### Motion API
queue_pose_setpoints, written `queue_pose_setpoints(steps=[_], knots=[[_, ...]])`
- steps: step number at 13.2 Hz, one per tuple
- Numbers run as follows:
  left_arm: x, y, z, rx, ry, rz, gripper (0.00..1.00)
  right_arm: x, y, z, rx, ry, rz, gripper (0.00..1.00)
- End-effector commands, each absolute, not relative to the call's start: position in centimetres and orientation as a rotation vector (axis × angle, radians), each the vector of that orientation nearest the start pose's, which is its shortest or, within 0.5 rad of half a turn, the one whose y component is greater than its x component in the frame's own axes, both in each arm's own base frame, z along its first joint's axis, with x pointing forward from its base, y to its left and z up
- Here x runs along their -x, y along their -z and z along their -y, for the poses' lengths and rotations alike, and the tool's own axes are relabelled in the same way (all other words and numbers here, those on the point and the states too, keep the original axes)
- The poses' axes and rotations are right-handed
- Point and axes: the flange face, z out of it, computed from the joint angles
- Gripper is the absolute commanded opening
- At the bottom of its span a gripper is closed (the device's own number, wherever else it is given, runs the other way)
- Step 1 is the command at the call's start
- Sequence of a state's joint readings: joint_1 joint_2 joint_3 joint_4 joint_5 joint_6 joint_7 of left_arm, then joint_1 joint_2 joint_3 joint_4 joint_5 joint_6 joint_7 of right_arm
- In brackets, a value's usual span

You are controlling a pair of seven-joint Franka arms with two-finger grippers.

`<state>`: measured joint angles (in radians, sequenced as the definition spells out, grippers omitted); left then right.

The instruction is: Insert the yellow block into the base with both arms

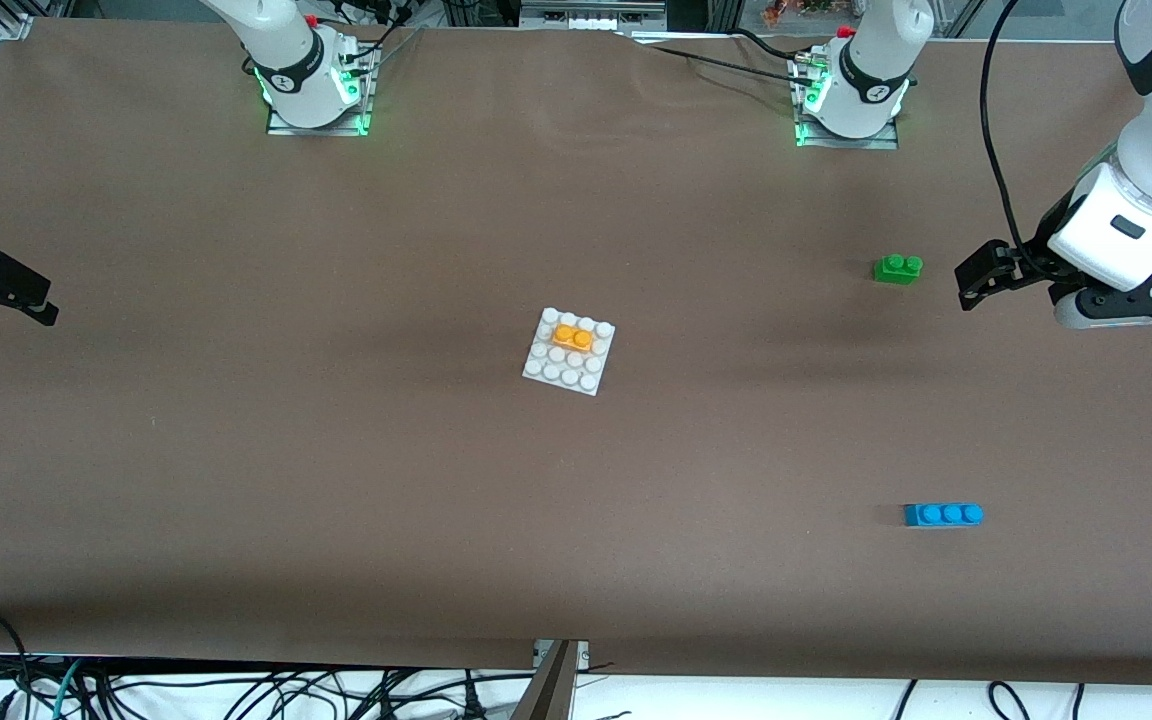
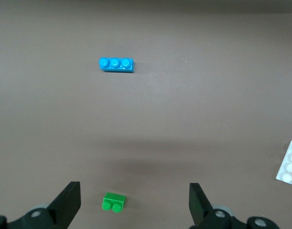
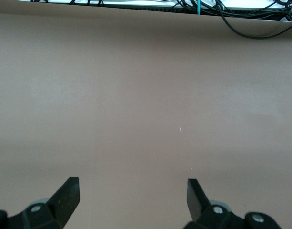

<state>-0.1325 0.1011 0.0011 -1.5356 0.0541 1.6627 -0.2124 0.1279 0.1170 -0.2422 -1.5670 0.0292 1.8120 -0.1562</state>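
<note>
The yellow block (image 1: 573, 336) sits pressed onto the studs of the white base (image 1: 536, 372) in the middle of the table, toward the base's edge nearest the robots. A corner of the base (image 2: 289, 164) shows in the left wrist view. My left gripper (image 1: 966, 283) hangs open and holds nothing at the left arm's end of the table, beside the green brick (image 1: 898, 268). In its wrist view the left gripper (image 2: 134, 186) has that green brick (image 2: 114, 202) on the table under its spread fingers. My right gripper (image 1: 6, 320) hovers open at the right arm's end; the right gripper (image 3: 131, 181) sees bare table and cables beyond its edge.
A blue three-stud brick (image 1: 943, 514) lies toward the left arm's end, nearer the front camera than the green brick; the blue brick (image 2: 116, 64) also shows in the left wrist view. Cables (image 3: 241, 14) hang off the table's front edge.
</note>
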Motion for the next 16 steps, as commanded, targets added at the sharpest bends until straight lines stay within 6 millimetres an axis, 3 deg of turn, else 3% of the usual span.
queue_pose_setpoints(steps=[1,16], knots=[[-59.17,-59.64,7.18,3.112,0.053,0.087,1.00,-60.69,-58.86,5.90,3.153,0.201,0.069,1.00],[-58.32,-58.86,6.81,3.125,-0.082,0.105,1.00,-60.74,-58.77,5.80,3.153,0.199,0.071,1.00]])
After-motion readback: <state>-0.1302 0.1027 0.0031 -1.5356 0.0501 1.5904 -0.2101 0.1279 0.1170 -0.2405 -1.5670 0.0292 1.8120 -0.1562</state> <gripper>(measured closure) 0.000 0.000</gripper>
